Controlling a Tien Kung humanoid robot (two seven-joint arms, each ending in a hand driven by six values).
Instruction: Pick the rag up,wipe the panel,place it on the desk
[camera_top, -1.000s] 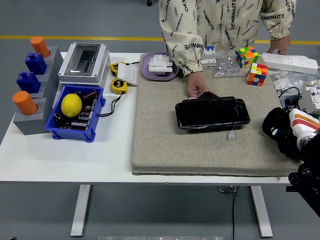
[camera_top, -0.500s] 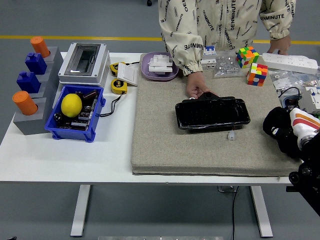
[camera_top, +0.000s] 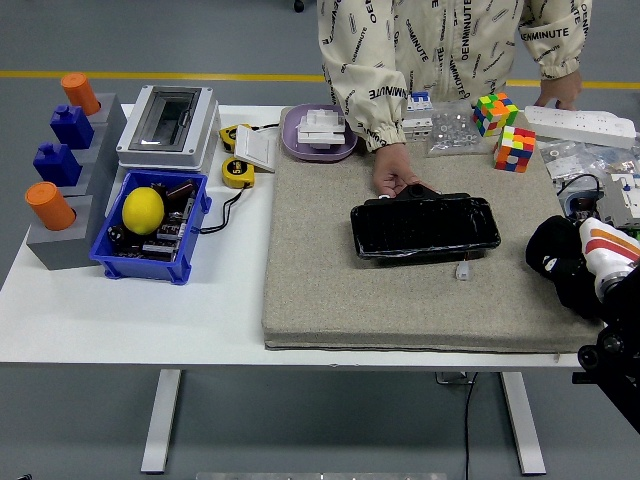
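The black glossy panel (camera_top: 425, 227) lies on the grey mat (camera_top: 330, 280), near its middle. A person's hand (camera_top: 393, 176) rests on the panel's far left edge. My right hand (camera_top: 560, 262) is black and sits at the mat's right edge, a little right of the panel and apart from it. Its fingers are curled around a cloth, the rag (camera_top: 606, 246). No other rag lies on the table. My left arm is out of view.
A small white plug (camera_top: 463, 271) lies just in front of the panel. Two colour cubes (camera_top: 505, 130), a purple dish (camera_top: 318, 133), a power strip (camera_top: 580, 125) and small parts stand at the back. A blue bin with a lemon (camera_top: 143, 210) and a grey box (camera_top: 168, 122) are at the left.
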